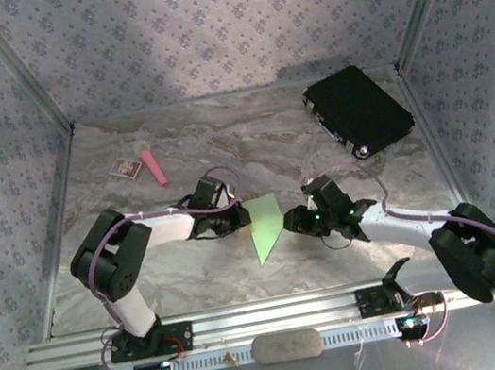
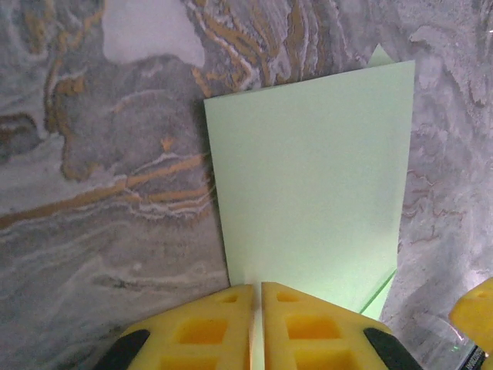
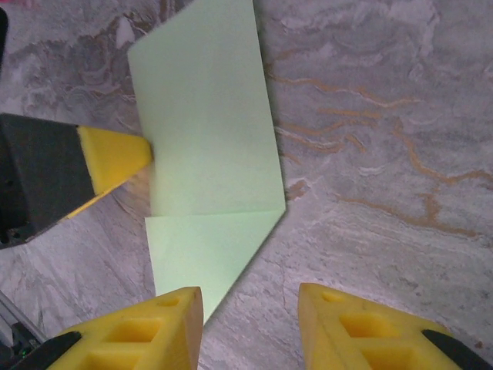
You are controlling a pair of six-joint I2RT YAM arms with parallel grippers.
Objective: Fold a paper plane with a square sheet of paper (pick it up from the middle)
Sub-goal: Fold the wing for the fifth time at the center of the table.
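The lime-green sheet of paper (image 1: 266, 225) lies mid-table between both arms, creased into a shape that tapers to a point toward the near edge. My left gripper (image 1: 242, 217) is shut on the paper's left edge. In the left wrist view its yellow fingers (image 2: 223, 324) pinch the sheet (image 2: 316, 185), and a folded flap rises from the table. My right gripper (image 3: 250, 297) stands open by the paper's (image 3: 208, 123) right edge. Its left finger hangs near that edge and its right finger over bare table. One fingertip of the left gripper (image 3: 115, 154) touches the paper's edge.
A black case (image 1: 357, 111) lies at the back right. A pink stick (image 1: 154, 166) and a small white card (image 1: 127, 169) lie at the back left. Patterned walls enclose the marble table (image 1: 197, 280) on three sides. An aluminium rail (image 1: 252, 318) runs along the near edge.
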